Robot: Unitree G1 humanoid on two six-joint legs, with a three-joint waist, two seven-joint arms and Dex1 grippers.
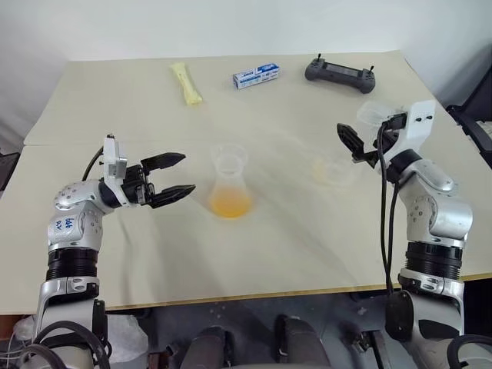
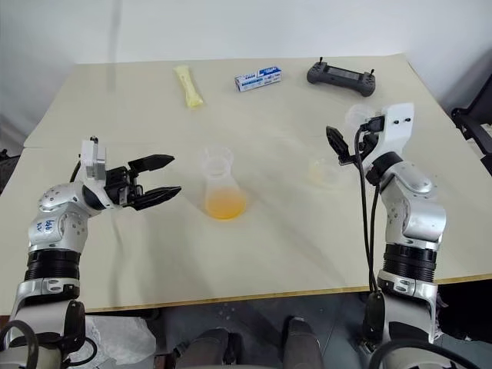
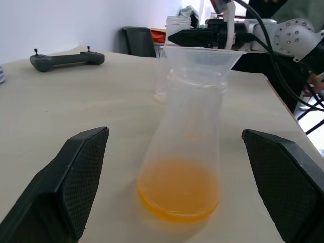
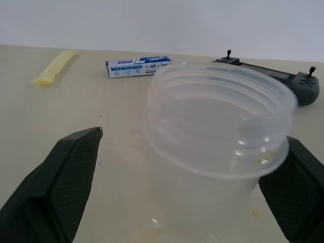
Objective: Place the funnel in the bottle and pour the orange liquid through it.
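Left eye view: beige table (image 1: 307, 246), white wall (image 1: 154, 23)

Beige table (image 1: 323, 254) (white wall (image 1: 231, 27) behind)

The clear bottle (image 1: 230, 190) stands upright mid-table, a shallow pool of orange liquid (image 1: 230, 204) in its base. The clear funnel (image 3: 201, 56) sits in its neck.
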